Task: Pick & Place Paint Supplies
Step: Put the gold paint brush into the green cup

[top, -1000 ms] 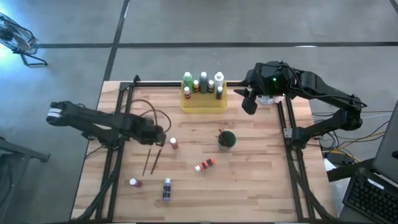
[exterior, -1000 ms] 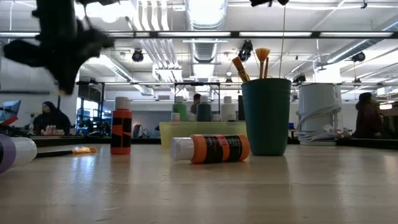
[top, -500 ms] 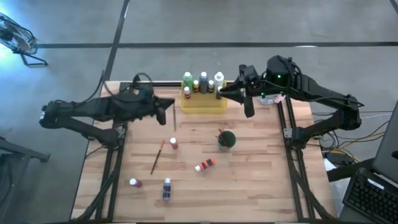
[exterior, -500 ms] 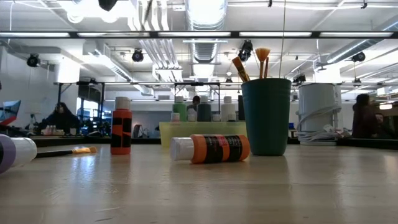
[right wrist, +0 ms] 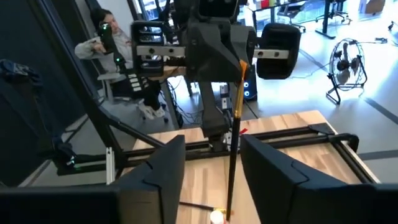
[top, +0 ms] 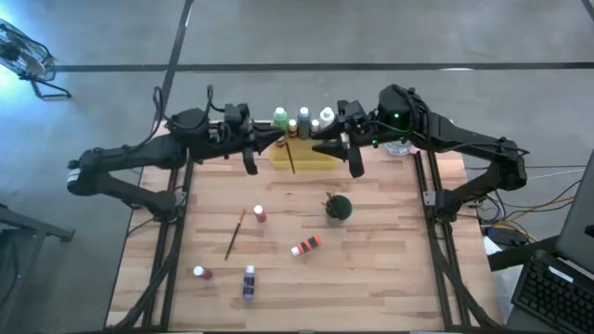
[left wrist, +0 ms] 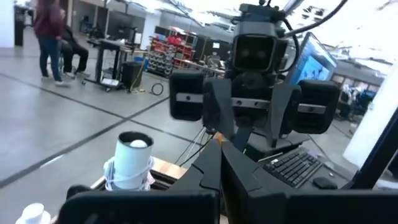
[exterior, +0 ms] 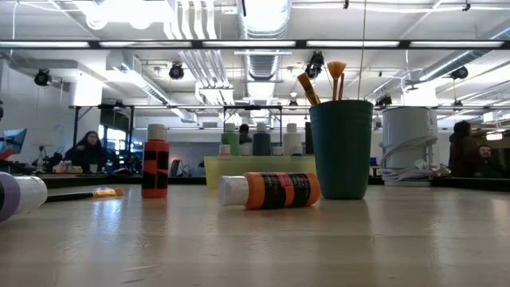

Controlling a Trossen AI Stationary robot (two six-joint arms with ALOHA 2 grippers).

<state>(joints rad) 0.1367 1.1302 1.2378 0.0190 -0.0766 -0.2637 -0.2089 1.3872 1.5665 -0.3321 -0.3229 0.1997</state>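
Note:
My left gripper (top: pixel 278 143) is raised over the table's far side, pointing level toward the right, and is shut on a thin orange-brown paintbrush (top: pixel 290 157). The paintbrush hangs over the yellow tray (top: pixel 320 160), which holds several paint bottles. My right gripper (right wrist: pixel 212 143) faces it from the right and is open. Its fingers stand to the right of the hanging brush without touching it. A second brush (top: pixel 234 235) lies flat on the table. The dark green cup (top: pixel 339 207) holds brushes. My left gripper pinches the paintbrush near its upper end (right wrist: pixel 239 74) between its two shut fingers. The fingers come level from the table's left and lie across the brush. The brush hangs nearly upright below them, clear of the table.
Loose bottles are on the boards: a red one (top: pixel 260 214), an orange one lying down (exterior: pixel 271 190), a small one (top: pixel 200 273) and a purple one (top: pixel 249 283) near the front left. Dark rails (top: pixel 432 199) run along both table sides.
My left gripper has risen from the table's left with one brush and gone toward the far edge and the right. It has tipped from pointing down to level. The brush is lifted clear; the other brush has stayed on the table. My right gripper has gone left toward it.

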